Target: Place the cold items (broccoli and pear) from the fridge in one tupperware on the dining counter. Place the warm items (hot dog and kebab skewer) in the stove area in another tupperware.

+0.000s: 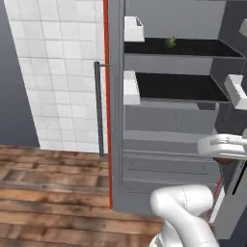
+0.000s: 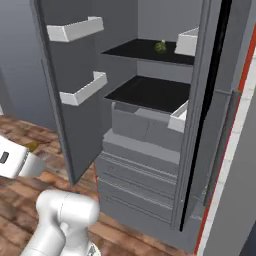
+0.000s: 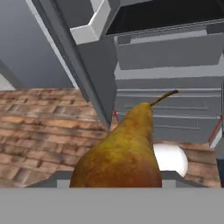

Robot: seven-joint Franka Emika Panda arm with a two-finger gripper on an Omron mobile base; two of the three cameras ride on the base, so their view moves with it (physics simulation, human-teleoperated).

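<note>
A grey fridge [image 2: 150,150] stands open, its two black shelves [image 2: 145,92] and white door bins [image 2: 82,89] showing. White tiled wall [image 1: 58,72] rises to its left, above a wooden plank floor [image 1: 48,193].

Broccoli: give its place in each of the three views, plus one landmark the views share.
Left base view: broccoli sits on the upper fridge shelf, top centre-right.
Right base view: broccoli on the same shelf, top, right of centre.
Hand view: no broccoli here.
Shared landmark: the lower black shelf.
</note>
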